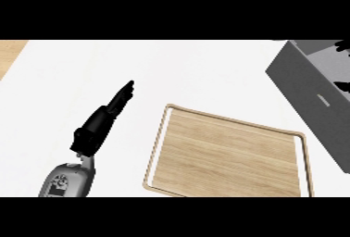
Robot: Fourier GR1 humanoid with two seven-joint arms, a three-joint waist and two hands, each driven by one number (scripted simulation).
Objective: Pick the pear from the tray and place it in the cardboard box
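1. Head view: my left hand point(103, 122) rests on the white table point(205, 74) well left of the wooden tray point(226, 152), fingers straight and pointing up and away, holding nothing; I judge it is parked there to keep out of the way
2. Head view: the tray lies flat in front of me and its board shows bare; I can see no pear on it, nor anywhere else on the table
3. Head view: the box point(308, 92) stands at the upper right, grey in look, its open top at the edge of view; black finger shapes point(342, 46) show over that opening, which I take for my right hand, but I cannot tell how they are set or whether they hold anything
4. My judgement: the pear is either hidden in that hand or already inside the box, so the placing step is at or near its end
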